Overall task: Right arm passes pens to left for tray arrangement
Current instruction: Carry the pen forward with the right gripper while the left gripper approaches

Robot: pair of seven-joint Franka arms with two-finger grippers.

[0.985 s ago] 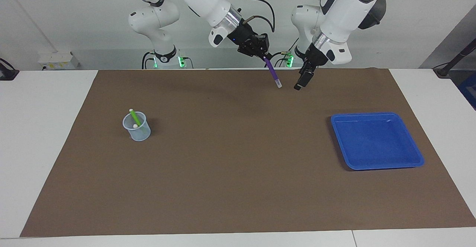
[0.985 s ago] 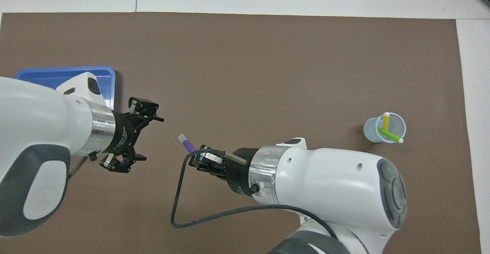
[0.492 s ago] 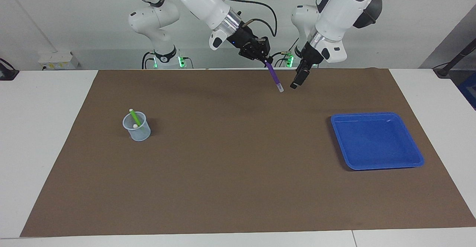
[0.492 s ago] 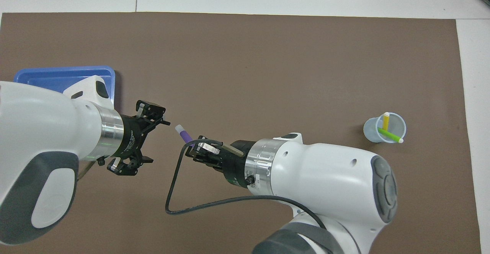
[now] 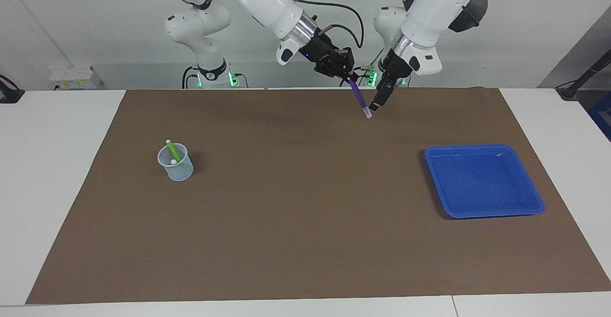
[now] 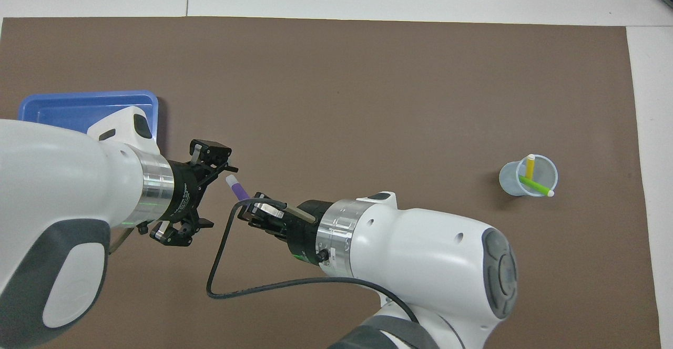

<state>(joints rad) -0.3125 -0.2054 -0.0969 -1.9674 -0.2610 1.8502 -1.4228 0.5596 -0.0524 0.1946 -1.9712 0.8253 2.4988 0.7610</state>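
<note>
Overhead view: the right tool (image 6: 256,211) clamps the purple pen (image 6: 237,188) by one end, its whitish tip slanting toward the left tool (image 6: 207,194), which gapes wide and empty just beside it. The blue tray (image 5: 483,181) lies well apart.

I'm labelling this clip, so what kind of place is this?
Probably a robotics lab: two white arms mounted at a table with a brown mat, staged with a cup of pens and a blue tray.
</note>
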